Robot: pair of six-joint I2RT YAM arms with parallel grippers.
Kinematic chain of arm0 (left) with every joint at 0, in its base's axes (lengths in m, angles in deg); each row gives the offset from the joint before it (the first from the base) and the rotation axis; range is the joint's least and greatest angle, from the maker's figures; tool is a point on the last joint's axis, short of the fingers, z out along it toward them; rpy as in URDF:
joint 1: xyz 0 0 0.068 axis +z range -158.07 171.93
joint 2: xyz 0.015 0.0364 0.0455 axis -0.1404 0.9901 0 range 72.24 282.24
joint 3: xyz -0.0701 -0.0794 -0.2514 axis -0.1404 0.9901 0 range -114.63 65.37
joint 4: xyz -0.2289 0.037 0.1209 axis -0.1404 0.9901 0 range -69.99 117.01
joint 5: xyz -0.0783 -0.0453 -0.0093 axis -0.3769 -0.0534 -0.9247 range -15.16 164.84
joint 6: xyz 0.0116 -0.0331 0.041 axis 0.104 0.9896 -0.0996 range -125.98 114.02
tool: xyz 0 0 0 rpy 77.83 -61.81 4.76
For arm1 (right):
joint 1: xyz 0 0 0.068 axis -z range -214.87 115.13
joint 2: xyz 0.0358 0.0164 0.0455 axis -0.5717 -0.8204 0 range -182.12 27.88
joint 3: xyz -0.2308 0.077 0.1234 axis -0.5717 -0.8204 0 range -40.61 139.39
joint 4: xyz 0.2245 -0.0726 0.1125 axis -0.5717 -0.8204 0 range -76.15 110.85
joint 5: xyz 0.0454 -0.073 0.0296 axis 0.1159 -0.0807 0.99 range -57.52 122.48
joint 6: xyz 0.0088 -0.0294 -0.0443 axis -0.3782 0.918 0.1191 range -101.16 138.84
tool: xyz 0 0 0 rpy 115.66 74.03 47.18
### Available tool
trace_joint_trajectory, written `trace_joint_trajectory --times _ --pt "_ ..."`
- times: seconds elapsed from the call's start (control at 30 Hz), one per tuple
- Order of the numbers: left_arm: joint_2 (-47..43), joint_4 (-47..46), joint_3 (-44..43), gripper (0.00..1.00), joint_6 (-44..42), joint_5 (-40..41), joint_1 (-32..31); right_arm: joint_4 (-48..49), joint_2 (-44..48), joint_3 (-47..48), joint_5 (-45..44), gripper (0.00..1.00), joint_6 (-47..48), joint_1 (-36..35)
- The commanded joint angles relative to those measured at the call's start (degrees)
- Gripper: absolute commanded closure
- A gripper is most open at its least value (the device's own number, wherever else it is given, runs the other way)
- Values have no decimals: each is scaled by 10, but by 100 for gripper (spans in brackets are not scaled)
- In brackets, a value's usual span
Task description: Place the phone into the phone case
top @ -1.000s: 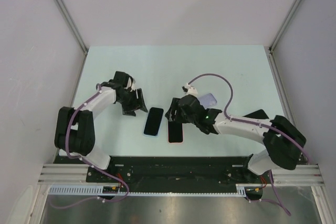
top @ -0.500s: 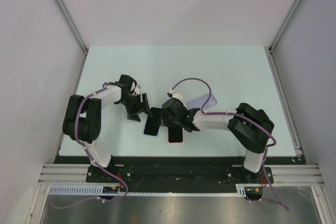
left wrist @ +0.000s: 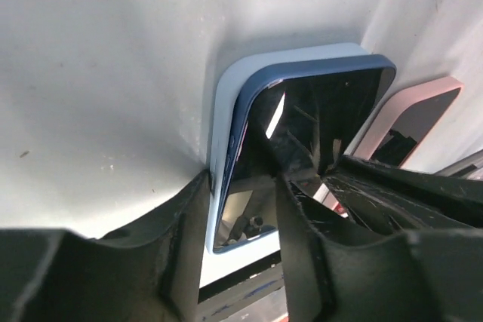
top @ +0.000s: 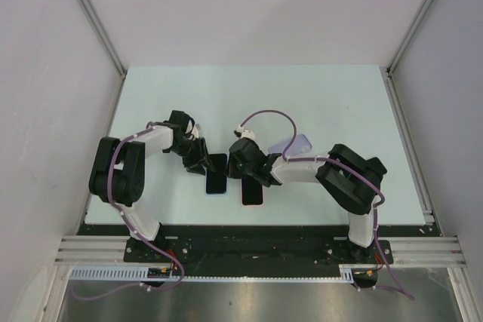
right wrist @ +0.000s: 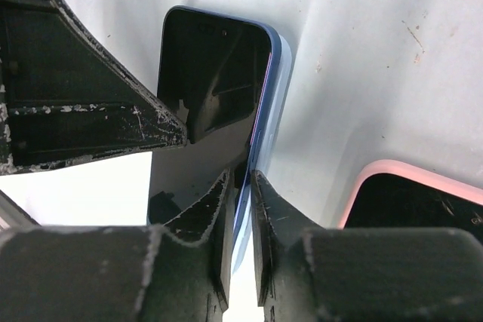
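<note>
Two phones lie side by side close to the arms' bases. Nearest is a pink-cased phone (top: 252, 191), which nothing touches. Just beside it on the left is the blue phone (top: 217, 179), the one being worked. It lies screen up on the pale blue case (left wrist: 220, 111), whose wall shows as a rim along one long side and around one end. I'd judge it not yet seated, though the end under the fingers is hidden.

Both arms crowd onto it from opposite long sides. The left gripper (left wrist: 240, 186) has its fingers parted, one against the outside of the case wall and the other lying over the glass. I can't tell whether they squeeze. The right gripper (right wrist: 240, 186) has its fingers drawn almost together, nipping the phone's other long edge. To my eye the left arm steadies the case so it can't slide while the right arm presses that edge under the lip.

Farther back, behind the right arm, an empty lavender case (top: 296, 143) lies on the table (top: 249, 96), well apart from the work.

A second ago both grippers stood off the phone, with a clear gap on each side and the right arm stretched wide. Half a second ago they had nearly reached it. Now they meet over it, and the phone itself has turned from a slant to nearly straight.
</note>
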Motion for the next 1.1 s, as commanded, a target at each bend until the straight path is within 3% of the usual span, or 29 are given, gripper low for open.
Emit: trace_joint_trajectory --times 0.0,0.13,0.17,0.37,0.57,0.63,0.73,0.8,0.9,1.07 --pt "-13 3 42 60 -3 46 -4 -10 -22 18 1 79 31 1" --pt "-1 11 36 69 1 67 -3 -12 -19 18 19 63 33 5" --pt "5 12 36 70 2 68 -1 -12 -18 18 27 56 31 5" --pt "7 9 36 68 8 58 7 -5 -22 18 48 39 16 10" --pt "9 -22 66 68 19 -45 13 29 -48 18 92 34 -16 18" --pt "7 -20 72 67 15 -39 13 29 -53 24 98 30 -23 25" --pt "0 4 65 65 2 35 13 18 -63 37 97 27 -23 30" --pt "-5 14 57 56 3 60 15 11 -64 42 91 26 -22 30" --pt "-8 9 50 47 8 54 18 16 -66 43 91 27 -23 31" --pt "-11 7 36 41 3 45 33 6 -61 44 85 27 -19 31"
